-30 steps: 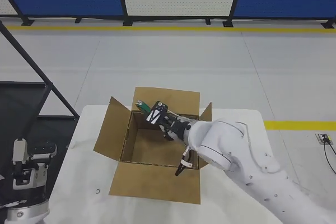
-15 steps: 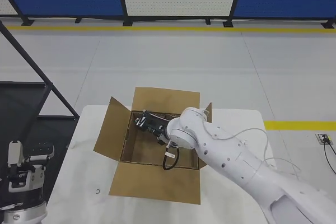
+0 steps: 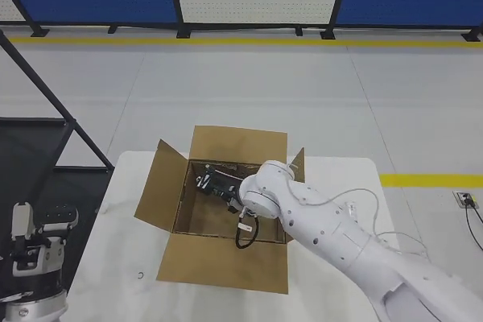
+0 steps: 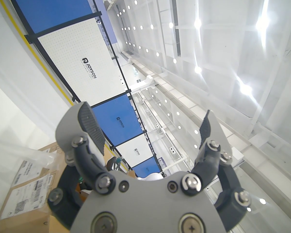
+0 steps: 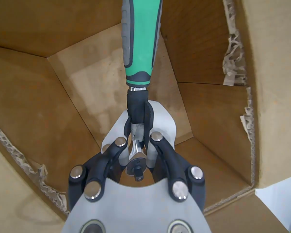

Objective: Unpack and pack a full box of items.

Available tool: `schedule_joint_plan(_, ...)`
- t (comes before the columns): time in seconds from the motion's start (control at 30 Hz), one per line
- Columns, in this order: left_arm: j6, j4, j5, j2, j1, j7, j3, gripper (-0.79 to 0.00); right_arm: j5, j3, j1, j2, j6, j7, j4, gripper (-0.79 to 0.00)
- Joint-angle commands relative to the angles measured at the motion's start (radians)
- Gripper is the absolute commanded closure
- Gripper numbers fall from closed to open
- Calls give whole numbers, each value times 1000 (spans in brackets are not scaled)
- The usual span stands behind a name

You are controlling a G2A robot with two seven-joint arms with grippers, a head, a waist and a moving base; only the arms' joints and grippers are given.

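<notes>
on white table (image 3: pixel 350 171) before blue panels (image 3: pixel 97 10), open box (image 3: pixel 217 274); right tool (image 5: pixel 138 122) inside clenched on ratchet (image 5: pixel 140 37), left tool (image 4: pixel 146 112) released

Handle end of the ratchet wrench (image 5: pixel 140 37) past the right wrist view's edge, neck hidden between fingers (image 5: pixel 135 107).

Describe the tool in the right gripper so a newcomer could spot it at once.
Find the open cardboard box on the white table. Inside it, the right gripper is shut on a ratchet wrench by its metal neck. Its green-and-grey handle is the giveaway: everything around it is bare brown cardboard.
</notes>
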Motion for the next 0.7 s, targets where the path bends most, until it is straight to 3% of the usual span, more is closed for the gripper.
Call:
schedule_joint_plan(0.0,-7,1,3,0,6,-11,-3,-785,-10,-19,9,-21,-14,3,56,0)
schedule_joint_plan(0.37,-66,14,76,4,50,-104,-6,-785,20,-73,46,-166,-124,-70,430,0)
schedule_joint_plan(0.67,-54,18,84,1,45,-63,-2,-785,38,-78,55,-252,-180,-88,612,0)
